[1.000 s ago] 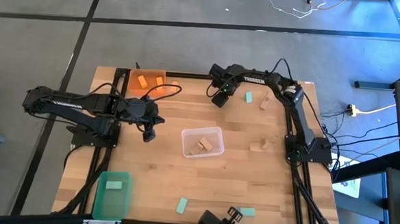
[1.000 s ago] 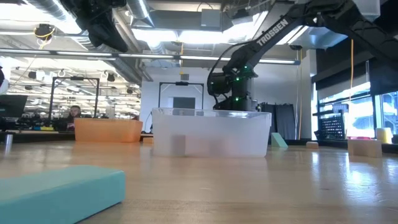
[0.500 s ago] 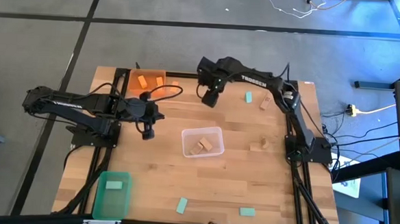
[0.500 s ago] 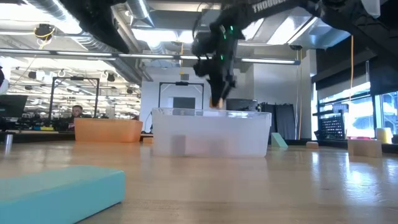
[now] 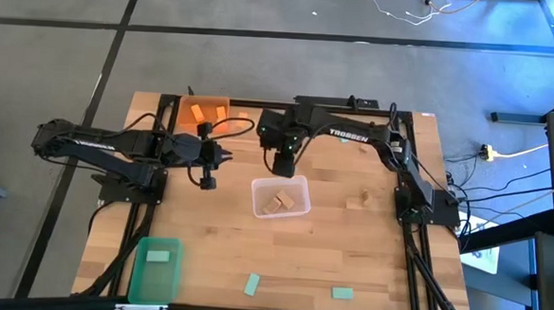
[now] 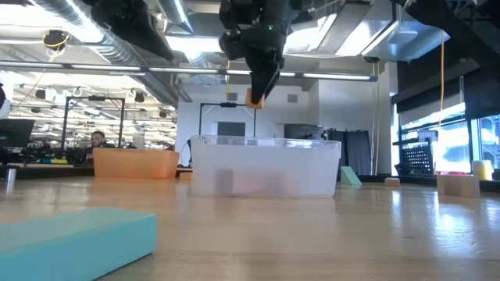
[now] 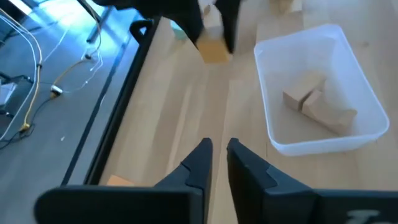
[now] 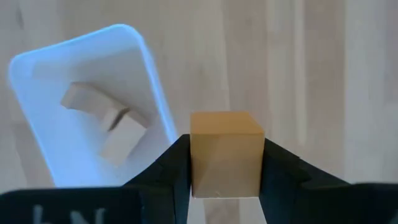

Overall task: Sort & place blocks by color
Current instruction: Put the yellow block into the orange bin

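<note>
tan wood is what i've got in the right gripper (image 8: 224,177): a tan block (image 8: 225,152) pinched between both fingers, held in the air above the table (image 5: 348,244) just past the far rim of the clear bin (image 5: 280,196). in the low view it hangs from the fingertips, above the bin's top edge. two tan blocks (image 8: 102,124) already lie in that bin. my left gripper (image 7: 216,155) sits to the left of the bin, near the orange bin (image 5: 206,115), pointing across the table, its fingers (image 7: 200,158) only a narrow slit apart with nothing between them. orange blocks (image 5: 197,114) lie in the orange bin at the far left corner, and one mint block (image 5: 158,256) lies in the green bin (image 5: 155,267) at the near left. two more mint blocks (image 5: 250,284) lie loose on the near edge of the table, well apart, and one of them (image 6: 74,238) fills the near left of the low view. another tan block (image 6: 457,185) stands on the right side of the table.
</note>
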You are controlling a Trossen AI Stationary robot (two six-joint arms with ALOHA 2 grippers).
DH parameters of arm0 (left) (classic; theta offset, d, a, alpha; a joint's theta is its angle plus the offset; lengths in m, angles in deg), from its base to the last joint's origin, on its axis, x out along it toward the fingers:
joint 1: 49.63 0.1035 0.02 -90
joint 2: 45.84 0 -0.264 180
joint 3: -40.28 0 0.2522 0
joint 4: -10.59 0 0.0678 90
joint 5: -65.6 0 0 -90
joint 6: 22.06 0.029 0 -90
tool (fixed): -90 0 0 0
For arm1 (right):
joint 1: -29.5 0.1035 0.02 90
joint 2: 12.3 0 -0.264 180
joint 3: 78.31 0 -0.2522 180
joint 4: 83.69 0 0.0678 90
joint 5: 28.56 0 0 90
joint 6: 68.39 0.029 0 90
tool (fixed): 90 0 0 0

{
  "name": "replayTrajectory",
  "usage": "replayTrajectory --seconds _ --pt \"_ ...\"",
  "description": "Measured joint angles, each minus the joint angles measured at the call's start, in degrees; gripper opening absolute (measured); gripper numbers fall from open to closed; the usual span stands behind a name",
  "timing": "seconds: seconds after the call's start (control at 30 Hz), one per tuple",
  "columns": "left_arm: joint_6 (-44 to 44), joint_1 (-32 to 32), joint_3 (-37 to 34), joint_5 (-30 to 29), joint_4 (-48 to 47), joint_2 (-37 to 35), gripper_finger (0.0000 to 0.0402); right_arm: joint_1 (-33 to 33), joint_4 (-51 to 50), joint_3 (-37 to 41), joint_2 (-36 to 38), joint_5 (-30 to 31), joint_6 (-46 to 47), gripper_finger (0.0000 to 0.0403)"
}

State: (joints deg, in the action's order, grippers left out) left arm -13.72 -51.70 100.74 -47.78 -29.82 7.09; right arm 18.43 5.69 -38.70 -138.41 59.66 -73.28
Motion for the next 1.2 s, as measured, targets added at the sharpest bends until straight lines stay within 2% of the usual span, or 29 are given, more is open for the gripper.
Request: replayTrajectory --seconds 0.4,0.5,0.67,0.8,1.0,1.2 --pt "1.44 0.59 0.04 -0.56 3.71 0.76 0.0116 2.01 0.24 0.00 0.07 0.11 0.59 0.0132" --pt "1.63 0.57 0.04 -1.07 3.76 0.76 0.0117 1.97 0.24 0.00 0.07 0.13 0.35 0.0132" --pt "8.12 0.57 0.04 -1.40 4.33 0.66 0.0115 2.01 0.24 0.00 0.09 0.08 0.35 0.0132" --pt "8.38 0.59 0.04 -1.76 5.05 1.00 0.0115 2.01 0.24 0.00 0.09 0.07 0.71 0.0132" --pt "8.83 0.59 0.00 -7.65 5.20 4.13 0.0115 1.99 0.13 0.00 0.11 0.07 1.47 0.0132" --pt "10.39 0.59 -0.02 -8.83 5.07 5.93 0.0115 1.99 -0.09 0.00 0.11 -0.58 1.47 0.0132"
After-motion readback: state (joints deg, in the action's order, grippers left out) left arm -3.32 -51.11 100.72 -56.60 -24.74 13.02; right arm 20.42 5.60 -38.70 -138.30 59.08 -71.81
